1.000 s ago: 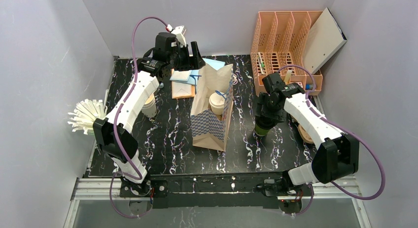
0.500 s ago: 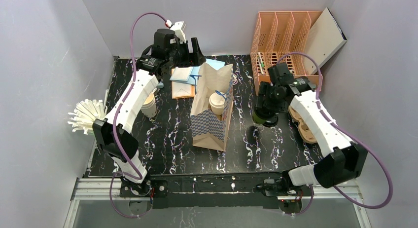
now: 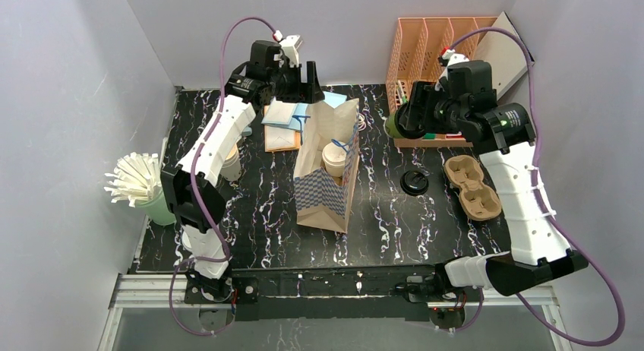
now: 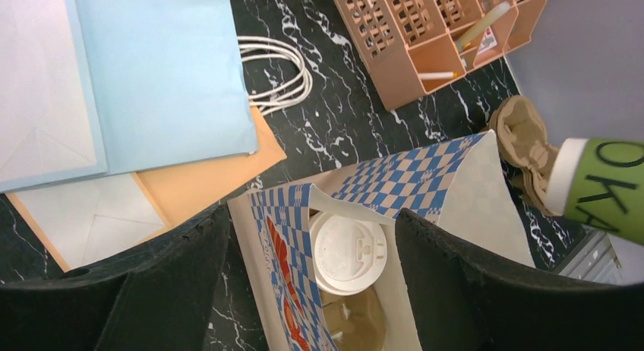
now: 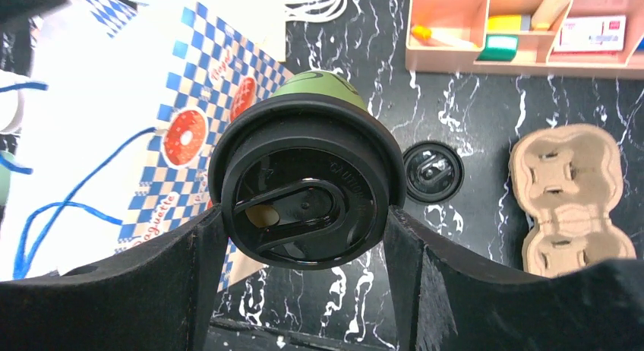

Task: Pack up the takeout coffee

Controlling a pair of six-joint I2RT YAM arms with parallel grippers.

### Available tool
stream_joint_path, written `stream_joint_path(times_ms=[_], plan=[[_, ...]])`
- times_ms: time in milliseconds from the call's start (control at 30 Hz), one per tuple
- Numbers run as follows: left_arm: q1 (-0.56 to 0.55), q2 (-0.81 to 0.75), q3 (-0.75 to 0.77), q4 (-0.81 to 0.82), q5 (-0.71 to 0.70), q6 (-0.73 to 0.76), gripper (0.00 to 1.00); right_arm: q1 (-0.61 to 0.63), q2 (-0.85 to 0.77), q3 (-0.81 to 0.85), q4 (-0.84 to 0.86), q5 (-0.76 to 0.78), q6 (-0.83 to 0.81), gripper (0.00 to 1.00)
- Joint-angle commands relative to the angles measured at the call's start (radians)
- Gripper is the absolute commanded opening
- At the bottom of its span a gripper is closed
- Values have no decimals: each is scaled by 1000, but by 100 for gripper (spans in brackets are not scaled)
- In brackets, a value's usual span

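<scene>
**Takeout coffee** [image 5: 315,86]: a green cup with a black lid was gripped by its sides in the right gripper [image 3: 405,120], whose jaws were set wide around it. It was held clear of the table [image 3: 258,207], to the right of the paper bag [image 3: 326,180] and near the orange organizer [image 3: 433,55].

**Left gripper** [image 4: 311,222]: the jaws were spread wide with nothing held, above the bag's open mouth. A white-lidded cup [image 4: 349,251] was stood inside the bag.

**On the table:** a loose black lid [image 3: 414,181] and a cardboard cup carrier [image 3: 472,186] were laid to the right of the bag.
</scene>
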Motion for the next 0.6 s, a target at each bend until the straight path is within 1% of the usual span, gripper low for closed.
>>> stream_joint_path(times_ms=[0,100,167,267,433,500,567], plan=[[-2,-25,11,-45,62,34,78,-6,2,89,20,-29,-49,67],[-2,-36,-30,-56,68,20,75,-6,12,122,22,-29,-68,67],[-2,-36,-43,-69,59,7,68,-6,22,148,22,-41,-81,67],[-2,-21,-34,-110,49,-6,51,-6,28,179,48,-73,-91,68],[-3,-38,-26,-166,47,-13,14,-6,11,211,136,-160,-85,67],[-3,-54,-28,-193,23,-25,5,-6,15,226,151,-188,-80,66],[-3,-71,-29,-226,-5,-43,0,-6,24,239,154,-219,-77,65]])
